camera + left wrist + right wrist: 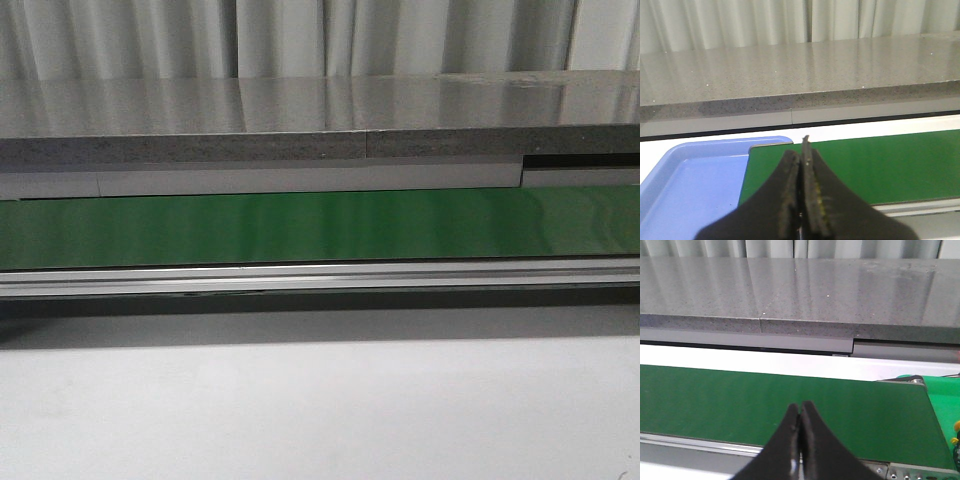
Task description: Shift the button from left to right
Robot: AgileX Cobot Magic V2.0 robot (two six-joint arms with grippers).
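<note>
both tools pressed together, empty: left tool over belt beside blue tray, right tool over belt's far end; button unseen, likely awaiting.

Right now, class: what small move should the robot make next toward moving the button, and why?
Probably open the left tool above the green conveyor belt beside the blue tray. It and the right tool are both shut on nothing, and no button shows on the belt or the tray's visible part, so readying seems wiser than reaching.
</note>
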